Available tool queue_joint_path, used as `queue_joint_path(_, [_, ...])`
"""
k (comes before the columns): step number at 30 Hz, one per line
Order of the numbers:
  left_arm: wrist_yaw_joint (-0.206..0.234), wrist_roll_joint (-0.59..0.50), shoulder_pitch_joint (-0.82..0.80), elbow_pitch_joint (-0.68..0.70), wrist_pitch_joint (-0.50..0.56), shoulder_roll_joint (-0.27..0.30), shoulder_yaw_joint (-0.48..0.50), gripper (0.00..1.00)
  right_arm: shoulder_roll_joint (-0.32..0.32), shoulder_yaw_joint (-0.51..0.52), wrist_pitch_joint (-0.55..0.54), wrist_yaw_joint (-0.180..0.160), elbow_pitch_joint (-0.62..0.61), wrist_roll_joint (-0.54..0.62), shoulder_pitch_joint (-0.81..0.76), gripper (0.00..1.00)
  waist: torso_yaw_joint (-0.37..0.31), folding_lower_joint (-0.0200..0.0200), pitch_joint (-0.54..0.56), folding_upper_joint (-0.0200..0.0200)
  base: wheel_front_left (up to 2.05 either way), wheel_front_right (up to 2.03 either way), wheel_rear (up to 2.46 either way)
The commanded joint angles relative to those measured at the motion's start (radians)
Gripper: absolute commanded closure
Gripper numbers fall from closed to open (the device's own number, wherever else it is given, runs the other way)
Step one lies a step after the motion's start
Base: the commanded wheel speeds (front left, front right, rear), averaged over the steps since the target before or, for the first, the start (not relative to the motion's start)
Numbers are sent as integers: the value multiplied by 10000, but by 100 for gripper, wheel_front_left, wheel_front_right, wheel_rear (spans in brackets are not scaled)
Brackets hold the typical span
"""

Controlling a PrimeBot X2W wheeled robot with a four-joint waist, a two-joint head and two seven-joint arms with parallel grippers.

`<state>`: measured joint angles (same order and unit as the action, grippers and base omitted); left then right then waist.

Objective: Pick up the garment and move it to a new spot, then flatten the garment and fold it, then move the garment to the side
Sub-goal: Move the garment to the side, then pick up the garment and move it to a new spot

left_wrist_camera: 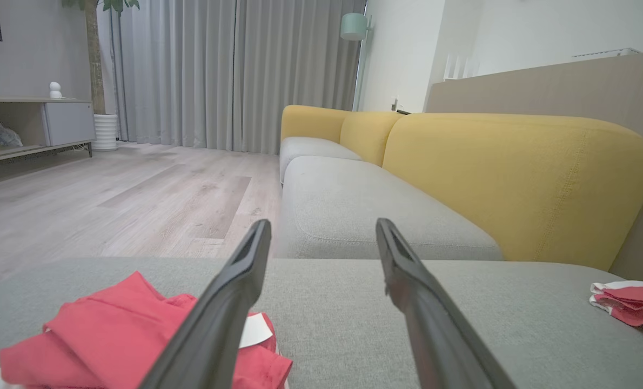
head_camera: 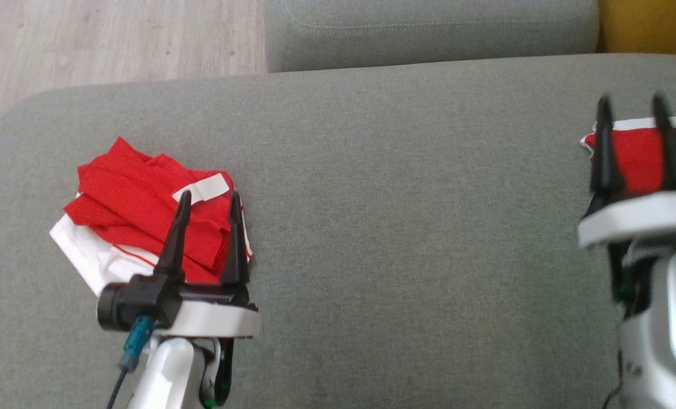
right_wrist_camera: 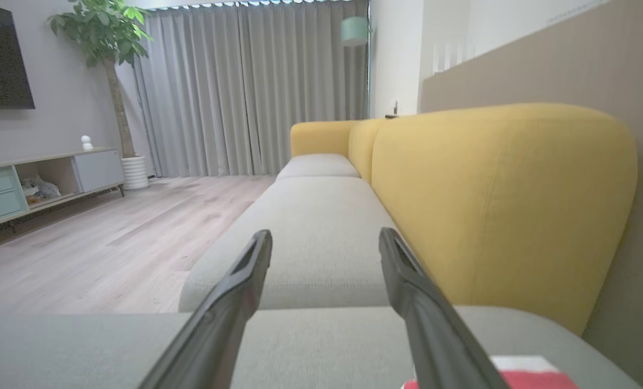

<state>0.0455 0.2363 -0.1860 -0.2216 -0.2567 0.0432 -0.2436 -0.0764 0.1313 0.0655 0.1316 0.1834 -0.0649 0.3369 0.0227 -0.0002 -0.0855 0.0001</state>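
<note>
A crumpled red and white garment [head_camera: 128, 193] lies on the left part of the grey sofa seat [head_camera: 406, 227]. My left gripper [head_camera: 210, 199] hovers open over its right edge, fingers apart with nothing between them. In the left wrist view this garment [left_wrist_camera: 111, 329] sits low and left of the left gripper [left_wrist_camera: 322, 227]. A second red garment with white trim [head_camera: 636, 153], folded flat, lies at the seat's right edge. My right gripper [head_camera: 631, 105] stands open above it, empty. A corner of that garment [right_wrist_camera: 527, 375] shows under the right gripper [right_wrist_camera: 326, 236], and it appears again as the folded garment [left_wrist_camera: 632, 305].
Past the seat lies another grey cushion [head_camera: 429, 28], with the yellow backrest [left_wrist_camera: 516, 178] on the right. Wooden floor [head_camera: 88, 40] starts beyond the seat's far left edge. A low cabinet [right_wrist_camera: 40, 178], a plant [right_wrist_camera: 105, 43] and curtains stand across the room.
</note>
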Motion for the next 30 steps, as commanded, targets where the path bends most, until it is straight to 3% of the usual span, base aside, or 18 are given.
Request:
queue_joint_path(1, [92,-103,-38,295,-51,70,274,0,122,-324,162,-9,-330,-146,-128,0,24,2,68,-1,0,0,0])
queue_joint_path(14, [43,-156,525,-122,-51,70,417,0,259,-840,1838,-9,835,-1818,-2476,0,189,2,407,-1,0,0,0])
queue_joint_path(30, [136,-14,759,-148,-51,70,379,0,261,-1196,1960,-9,738,-1748,-2693,0,190,2,641,-1,0,0,0])
